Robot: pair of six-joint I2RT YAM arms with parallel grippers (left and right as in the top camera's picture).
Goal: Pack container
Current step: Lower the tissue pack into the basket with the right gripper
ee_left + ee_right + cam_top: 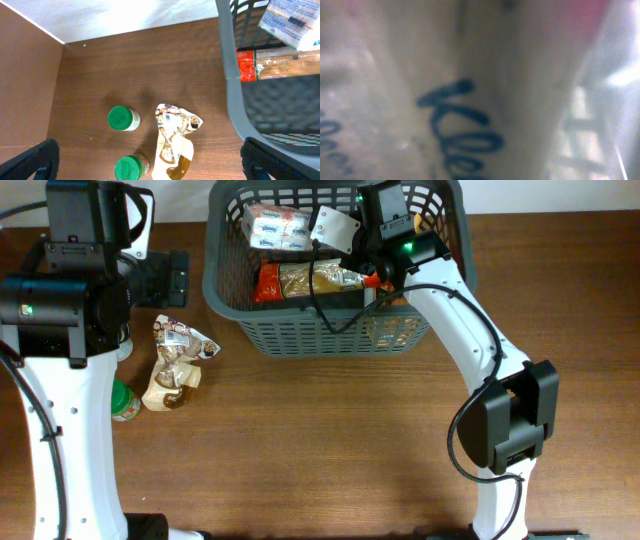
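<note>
The container [232, 300], a dark grey slotted basket, stands at the back centre of the table. It holds a white and blue tissue pack [278, 228] and a red and orange pasta pack [300, 280]. My right gripper [338, 238] reaches down inside the basket beside the tissue pack. Its fingers do not show, and the right wrist view is filled by a blurred white wrapper with dark lettering [465, 130]. High over the table, left of the container's rim [230, 75], my left gripper [150, 167] hangs open and holds nothing.
A crumpled printed snack bag [175, 362] [175, 140] lies on the table left of the basket. Two green-lidded jars [123, 118] [131, 167] stand beside it. The left arm's base [60, 300] covers the far left.
</note>
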